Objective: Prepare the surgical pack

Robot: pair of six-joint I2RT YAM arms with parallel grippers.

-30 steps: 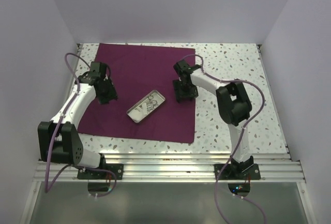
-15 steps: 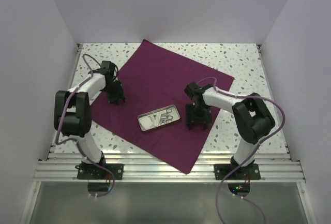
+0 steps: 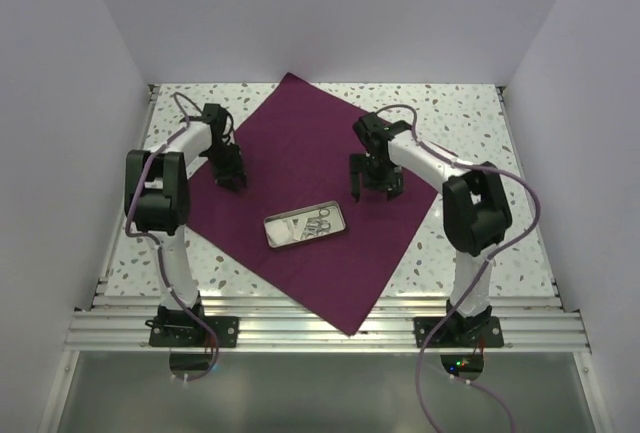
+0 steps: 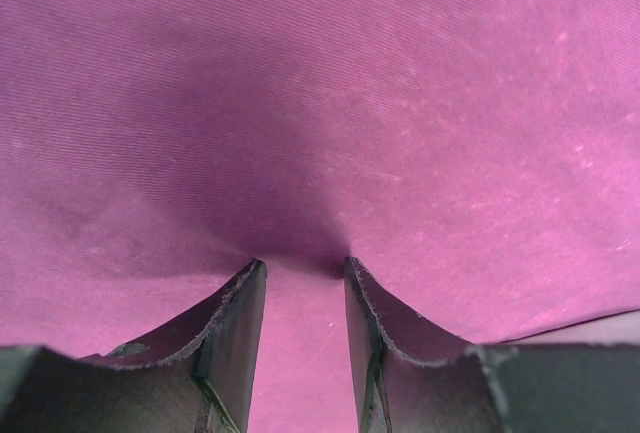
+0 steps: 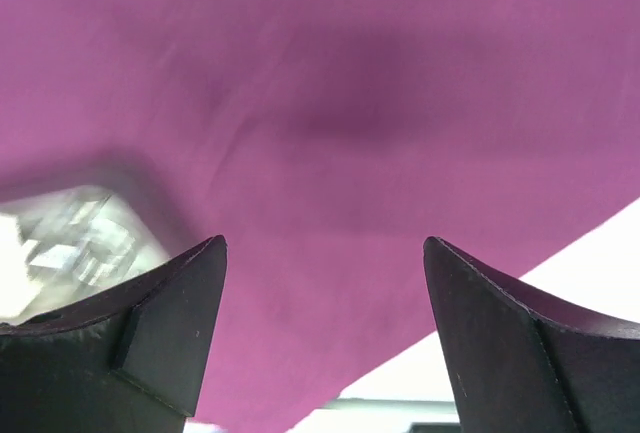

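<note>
The plum-purple cloth lies flat on the table, turned like a diamond. The small steel tray sits on its near middle with silver scissor-like instruments in it; gauze is too small to tell. My left gripper stands on the cloth's left part, its jaws a narrow gap apart and its tips pressed onto the cloth. My right gripper hovers over the cloth's right part, wide open and empty. The tray shows blurred at the left of the right wrist view.
The speckled white table is walled on three sides by white panels. A metal rail runs along the near edge by the arm bases. The cloth's right edge shows in the right wrist view with bare table beyond it.
The cloth has turned from square to a diamond. In the last half second my right gripper moved back toward the far side, and my left gripper came down to the cloth.
</note>
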